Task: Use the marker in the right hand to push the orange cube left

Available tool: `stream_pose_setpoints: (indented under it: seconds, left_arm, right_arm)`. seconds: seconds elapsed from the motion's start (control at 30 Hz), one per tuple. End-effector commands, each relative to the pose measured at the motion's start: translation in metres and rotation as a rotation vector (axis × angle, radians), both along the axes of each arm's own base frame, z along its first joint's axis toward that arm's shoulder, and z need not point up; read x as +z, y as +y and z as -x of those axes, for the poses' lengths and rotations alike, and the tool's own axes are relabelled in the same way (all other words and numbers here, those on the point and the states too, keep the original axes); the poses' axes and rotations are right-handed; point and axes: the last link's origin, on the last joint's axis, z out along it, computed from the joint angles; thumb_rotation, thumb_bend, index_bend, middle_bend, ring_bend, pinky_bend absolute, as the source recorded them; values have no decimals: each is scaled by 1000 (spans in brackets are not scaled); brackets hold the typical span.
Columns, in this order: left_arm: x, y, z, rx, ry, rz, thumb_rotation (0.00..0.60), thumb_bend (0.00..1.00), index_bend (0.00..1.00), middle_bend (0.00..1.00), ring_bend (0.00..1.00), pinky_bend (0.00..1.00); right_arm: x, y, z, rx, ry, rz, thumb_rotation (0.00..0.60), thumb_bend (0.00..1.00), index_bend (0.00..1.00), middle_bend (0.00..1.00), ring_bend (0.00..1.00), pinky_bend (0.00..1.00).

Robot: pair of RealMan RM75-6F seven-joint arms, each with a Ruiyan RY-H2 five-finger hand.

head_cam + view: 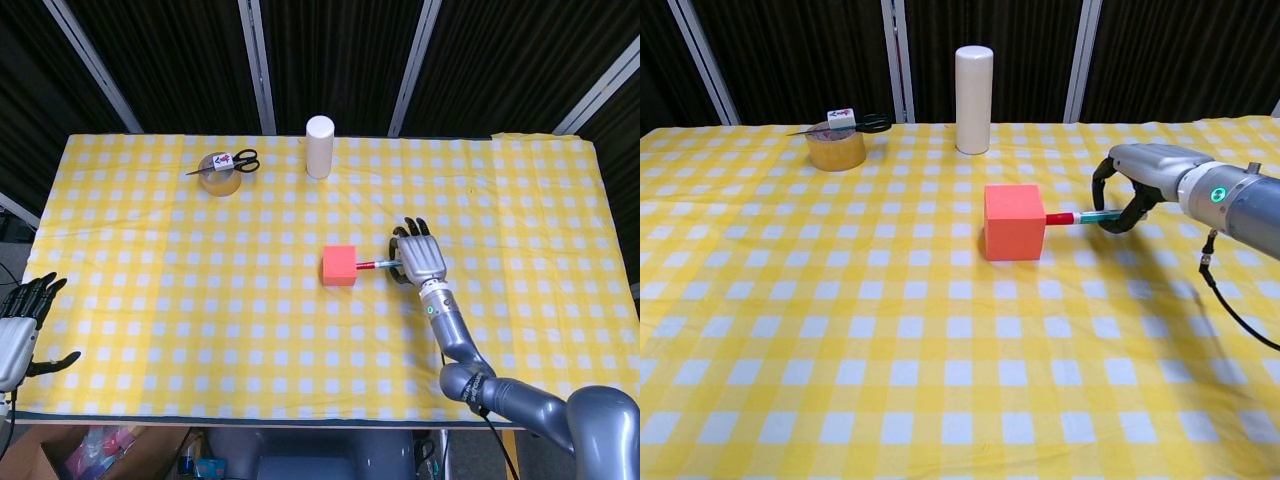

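The orange cube (340, 266) (1013, 221) sits near the middle of the yellow checked tablecloth. My right hand (420, 258) (1130, 182) is just to its right and grips a marker (374, 265) (1077, 217) with a red cap and a teal barrel. The marker lies level, its red tip touching the cube's right face. My left hand (20, 325) hangs at the table's near left corner, off the cloth, fingers spread and holding nothing; the chest view does not show it.
A white cylinder (319, 146) (974, 85) stands at the back centre. A roll of tape (219, 174) (836, 147) with scissors (232, 160) (854, 123) on top sits at the back left. The cloth's near edge (300, 418) runs along the bottom.
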Motion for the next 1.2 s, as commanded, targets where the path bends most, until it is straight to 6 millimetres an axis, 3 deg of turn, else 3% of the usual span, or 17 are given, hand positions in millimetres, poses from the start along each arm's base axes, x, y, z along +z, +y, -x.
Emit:
stream_pose_setpoints:
  seconds: [0.03,0.33,0.5,0.87,1.2]
  left_arm:
    - [0,0,0,-1,-1,0,600,0,0,0,0,0]
    - [0,-1,-1,-11,9,0,600,0,0,0,0,0]
    - [0,-1,-1,-13,7,-1,600,0,0,0,0,0]
    - [1,-2,-1,-12,-2,8,600,0,0,0,0,0]
    - [3,-1,-1,-4,-17,25,600,0,0,0,0,0]
  right_arm:
    - [0,0,-1,-3,3,6,600,515,621,247,3,0]
    - [12,5,16,-61,39,59,600,515,621,247,3,0]
    - [15,8,15,-68,36,66,600,517,621,247,3,0]
    - [-6,7,-12,-37,32,32,600,517,621,248,3,0]
    - [-40,7,-47,8,33,-18,600,518,621,247,4,0]
